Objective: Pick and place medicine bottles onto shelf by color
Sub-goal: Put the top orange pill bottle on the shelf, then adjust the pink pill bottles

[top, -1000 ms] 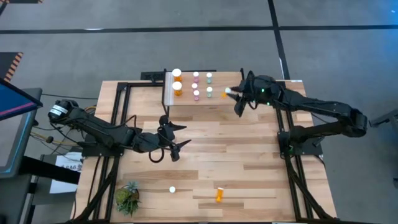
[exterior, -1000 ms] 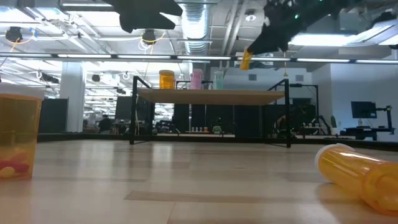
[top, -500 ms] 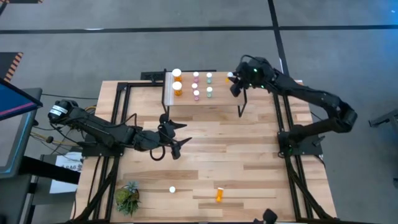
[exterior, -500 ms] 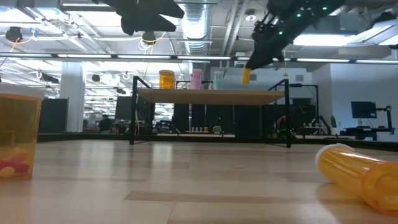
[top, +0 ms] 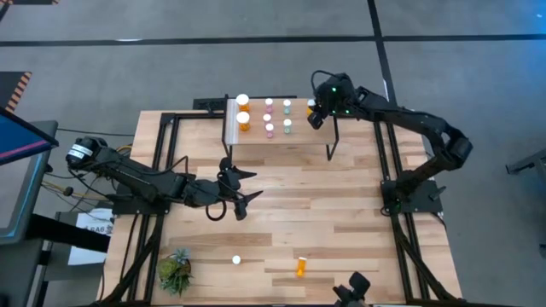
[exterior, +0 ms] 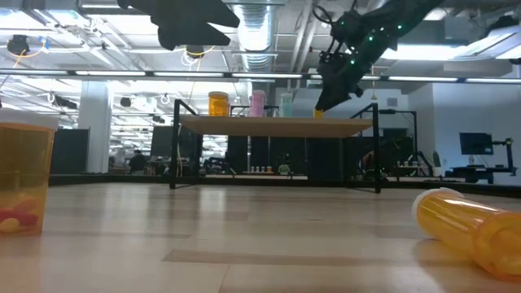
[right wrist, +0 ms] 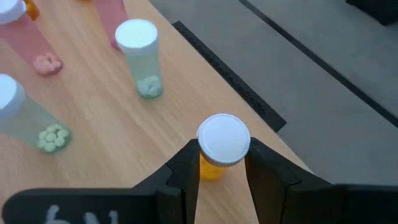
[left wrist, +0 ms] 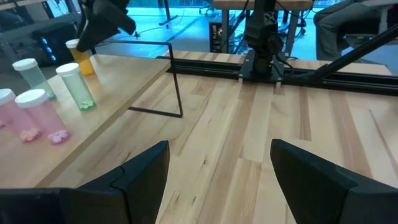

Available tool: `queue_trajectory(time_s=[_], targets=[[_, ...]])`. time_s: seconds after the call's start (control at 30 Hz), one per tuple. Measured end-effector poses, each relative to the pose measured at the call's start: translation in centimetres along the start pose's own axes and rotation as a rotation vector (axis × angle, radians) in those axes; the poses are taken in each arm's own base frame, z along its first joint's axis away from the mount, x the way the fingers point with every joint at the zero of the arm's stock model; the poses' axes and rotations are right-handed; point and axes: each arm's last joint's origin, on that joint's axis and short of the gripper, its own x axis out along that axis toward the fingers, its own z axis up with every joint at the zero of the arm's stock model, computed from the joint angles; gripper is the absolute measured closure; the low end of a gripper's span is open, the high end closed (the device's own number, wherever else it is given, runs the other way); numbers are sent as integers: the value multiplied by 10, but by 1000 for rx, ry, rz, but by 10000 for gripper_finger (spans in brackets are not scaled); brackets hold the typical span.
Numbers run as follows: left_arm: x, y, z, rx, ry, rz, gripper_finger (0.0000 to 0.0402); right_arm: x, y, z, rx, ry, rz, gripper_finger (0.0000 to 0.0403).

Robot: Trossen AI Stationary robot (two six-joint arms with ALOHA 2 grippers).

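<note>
**High view: eight bottles at shelf, two off it**

High view count, taking the shelf [top: 281, 136] as landmark: seven bottles stand on it. Two orange bottles [top: 243, 120] sit by its white-strip end, then three pink bottles [top: 269, 129], then two pale green bottles [top: 287, 125]. An eighth, a small orange bottle [right wrist: 216, 151], is clamped between the fingers of the right gripper [top: 314, 112] at the shelf's far corner, opposite the white strip. In the right wrist view it is upright, white cap up, orange body below, base at or just above the wood top; contact cannot be told.

Off the shelf, near the table's front edge: one orange bottle lying on its side [top: 301, 267] and one upright bottle showing only its white cap [top: 236, 259]. One potted plant [top: 176, 269] is beside them, toward the left corner.

All bottles are small cylinders with white caps and translucent bodies; pills show inside the pink and green ones.

Left gripper [top: 241, 188] hangs over the bare table in front of the shelf's white-strip end, fingers spread apart, nothing between them.
</note>
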Motion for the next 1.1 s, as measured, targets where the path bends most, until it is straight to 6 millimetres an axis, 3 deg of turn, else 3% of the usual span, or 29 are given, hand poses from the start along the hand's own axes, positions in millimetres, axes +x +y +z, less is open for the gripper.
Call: queue_trajectory(time_s=[0.53, 0.9, 1.1], targets=[[0, 0, 0, -3, -2, -1, 134, 4, 1, 0, -18, -1, 0, 268], [0, 0, 0, -4, -2, -1, 134, 5, 2, -2, -2, 11, 2, 193], [0, 0, 0, -4, -2, -3, 134, -8, 2, 2, 19, -17, 0, 163]])
